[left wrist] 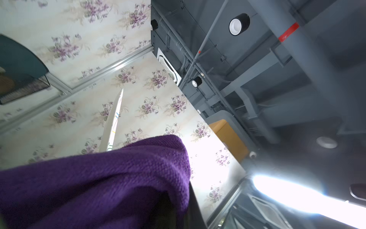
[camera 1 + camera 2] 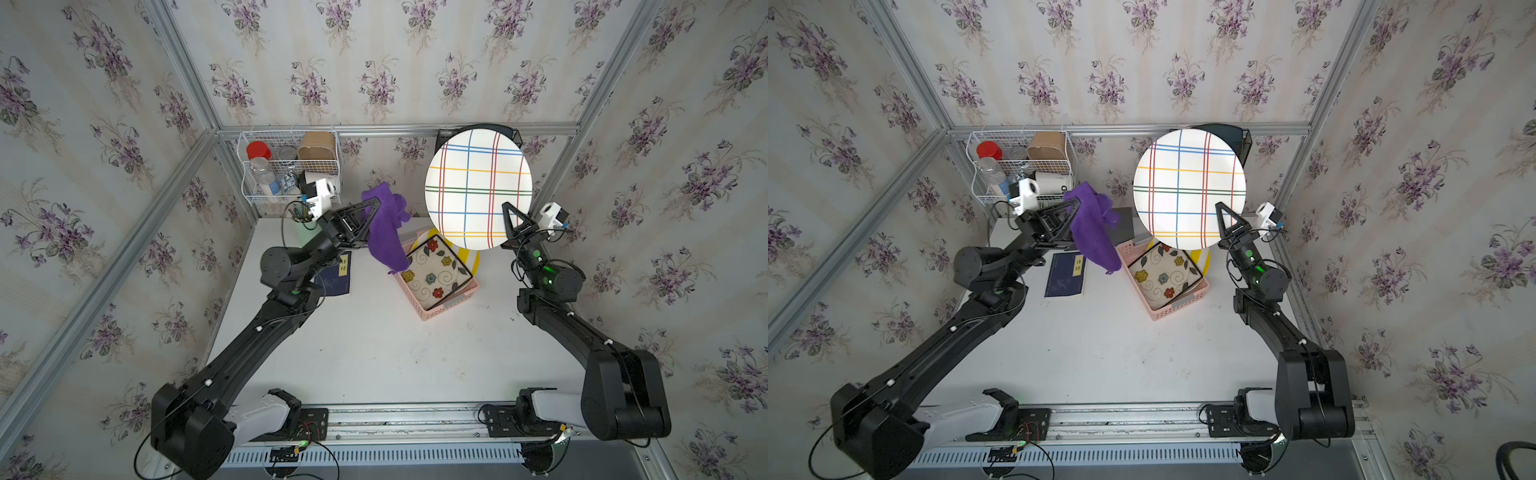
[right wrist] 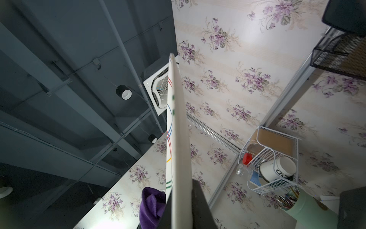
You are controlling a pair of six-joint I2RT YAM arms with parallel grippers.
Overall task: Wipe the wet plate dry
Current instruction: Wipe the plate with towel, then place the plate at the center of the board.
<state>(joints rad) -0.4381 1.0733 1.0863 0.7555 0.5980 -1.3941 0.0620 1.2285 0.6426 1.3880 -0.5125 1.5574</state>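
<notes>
Worktop: white, scuffed.

Plate: round and white, crossed by thin red, blue, yellow and green lines. It is held in the air over the back right of the worktop, above the basket, with its face turned up in both top views. The face shows clearly, but I cannot tell whether it is wet. The right wrist view shows it edge-on.

Cloth: purple, hanging limp just left of the plate with a gap between them.

Basket: pink, holds a flowered square dish.

Right hand: pinching the plate's lower right rim.

Left hand: pressed together on the cloth's top.
</notes>
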